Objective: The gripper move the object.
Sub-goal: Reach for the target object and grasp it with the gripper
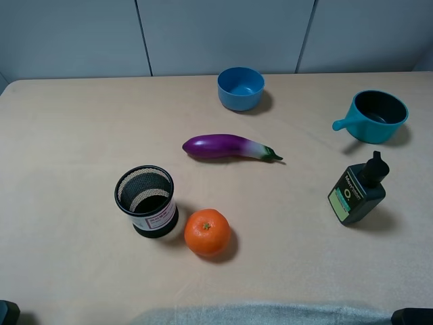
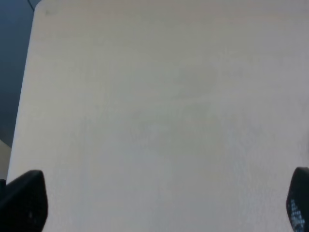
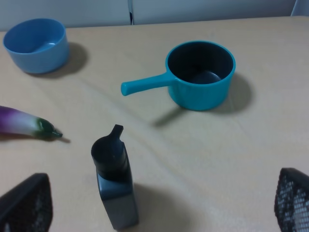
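Ahead of right fingers point(image 3: 24, 205), bottle point(image 3: 115, 188), untouched

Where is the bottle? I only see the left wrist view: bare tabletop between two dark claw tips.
Observer: The bottle stands on the right side of the table in the high view, near the teal saucepan.
Operator: Is a claw on it?
Observer: No. The right claw is open, and the bottle stands ahead of it, untouched.
Operator: Anything on the left half?
Observer: A black mesh cup with an orange beside it.
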`<state>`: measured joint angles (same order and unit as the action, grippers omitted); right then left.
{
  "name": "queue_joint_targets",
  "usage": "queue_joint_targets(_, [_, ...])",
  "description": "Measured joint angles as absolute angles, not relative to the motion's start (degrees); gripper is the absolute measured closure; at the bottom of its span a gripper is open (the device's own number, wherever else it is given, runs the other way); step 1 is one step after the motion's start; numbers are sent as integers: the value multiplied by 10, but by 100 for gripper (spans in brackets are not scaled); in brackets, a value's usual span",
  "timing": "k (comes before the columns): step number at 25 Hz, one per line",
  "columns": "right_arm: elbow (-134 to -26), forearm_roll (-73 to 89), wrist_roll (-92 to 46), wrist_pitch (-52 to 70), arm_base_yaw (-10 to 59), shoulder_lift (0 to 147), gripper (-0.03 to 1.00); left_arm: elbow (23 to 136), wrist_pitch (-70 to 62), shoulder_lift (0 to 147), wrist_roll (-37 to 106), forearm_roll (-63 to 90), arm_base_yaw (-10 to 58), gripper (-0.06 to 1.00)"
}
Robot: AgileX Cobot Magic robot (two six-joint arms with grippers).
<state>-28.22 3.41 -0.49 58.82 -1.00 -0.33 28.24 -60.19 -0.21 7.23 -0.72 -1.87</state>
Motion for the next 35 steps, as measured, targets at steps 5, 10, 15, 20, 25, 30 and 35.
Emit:
queue_joint_targets(5, [-282, 34, -5, 588, -10, -3, 28, 282, -602, -2, 72, -7, -19, -5])
queue_joint_targets(10, [-282, 34, -5, 588, -10, -3, 28, 282, -602, -2, 72, -7, -19, -5])
queue_joint_targets(15, [-282, 34, -5, 588, -10, -3, 28, 282, -602, -2, 72, -7, -19, -5])
queue_joint_targets(20, [-282, 34, -5, 588, -10, -3, 28, 282, -602, -2, 72, -7, -19, -5])
queue_joint_targets(25, [-282, 34, -5, 588, -10, -3, 28, 282, -602, -2, 72, -7, -19, -5])
queue_joint_targets(30, [-282, 34, -5, 588, -10, 4, 28, 282, -602, -2, 72, -7, -19, -5])
queue_joint_targets(35, [-283, 35, -5, 588, -10, 73, 28, 282, -602, -2, 74, -7, -19, -5])
